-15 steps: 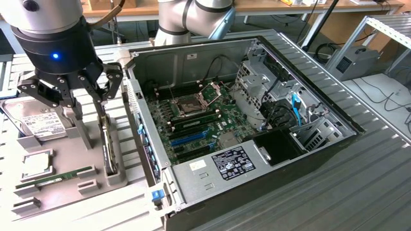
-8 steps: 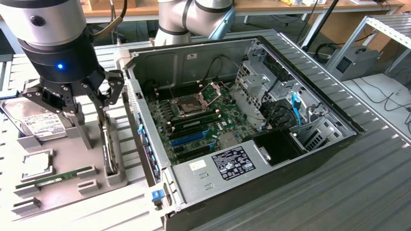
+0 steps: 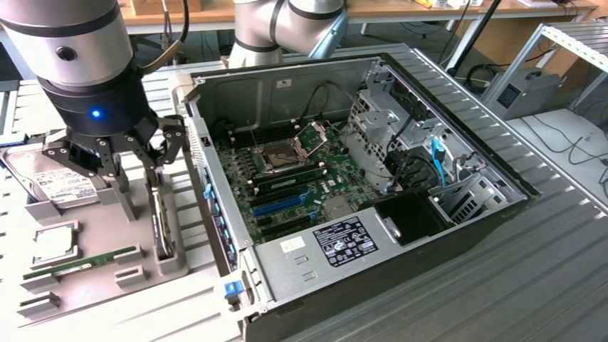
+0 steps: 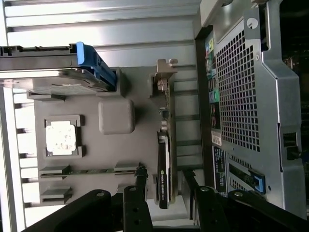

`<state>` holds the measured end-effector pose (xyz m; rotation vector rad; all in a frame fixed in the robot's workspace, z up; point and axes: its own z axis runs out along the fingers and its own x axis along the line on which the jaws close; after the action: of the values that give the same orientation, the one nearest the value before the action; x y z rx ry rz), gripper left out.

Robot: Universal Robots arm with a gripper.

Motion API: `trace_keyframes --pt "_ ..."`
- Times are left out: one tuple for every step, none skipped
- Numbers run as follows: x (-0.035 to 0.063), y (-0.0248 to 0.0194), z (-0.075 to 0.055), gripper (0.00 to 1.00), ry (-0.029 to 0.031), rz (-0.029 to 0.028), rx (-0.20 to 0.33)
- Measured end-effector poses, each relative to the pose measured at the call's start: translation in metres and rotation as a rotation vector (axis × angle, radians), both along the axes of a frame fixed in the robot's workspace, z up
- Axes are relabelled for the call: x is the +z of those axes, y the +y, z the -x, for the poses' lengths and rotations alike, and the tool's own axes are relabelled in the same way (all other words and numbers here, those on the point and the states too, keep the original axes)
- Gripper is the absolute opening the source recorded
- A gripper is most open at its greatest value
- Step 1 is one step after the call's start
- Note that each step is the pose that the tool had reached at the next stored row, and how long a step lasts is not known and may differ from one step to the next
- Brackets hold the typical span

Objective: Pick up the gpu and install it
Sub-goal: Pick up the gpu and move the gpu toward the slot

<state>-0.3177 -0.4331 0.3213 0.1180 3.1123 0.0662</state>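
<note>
Both fingers of my gripper (image 3: 133, 160) are spread wide and hold nothing. Just below it, in line with the gap, the graphics card (image 4: 164, 166) stands on edge in a slot of the grey tray (image 4: 87, 101), beside the computer case (image 3: 266, 85). I judge the card to be light, stiff and fragile. It is best pinched across its flat faces near the upper edge.
</note>
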Motion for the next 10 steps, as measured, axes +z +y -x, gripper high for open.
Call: trace_keyframes --pt "-0.0024 0.0000 0.000 0.42 0.0001 0.0000 0.000" --pt "-0.0042 0.0000 0.000 0.42 0.0001 0.0000 0.000" --pt "-0.0064 0.0000 0.000 0.42 0.0000 0.0000 0.000" --pt "-0.0083 0.0000 0.000 0.42 0.0000 0.0000 0.000" --pt "-0.0104 0.0000 0.000 0.42 0.0000 0.0000 0.000" --pt "-0.0112 0.0000 0.000 0.42 0.0001 0.0001 0.000" --pt "-0.0122 0.0000 0.000 0.42 0.0000 0.0000 0.000" --pt "-0.0130 0.0000 0.000 0.42 0.0000 0.0001 0.000" --pt "-0.0140 0.0000 0.000 0.42 0.0001 0.0001 0.000" --pt "-0.0145 0.0000 0.000 0.42 0.0001 0.0001 0.000"
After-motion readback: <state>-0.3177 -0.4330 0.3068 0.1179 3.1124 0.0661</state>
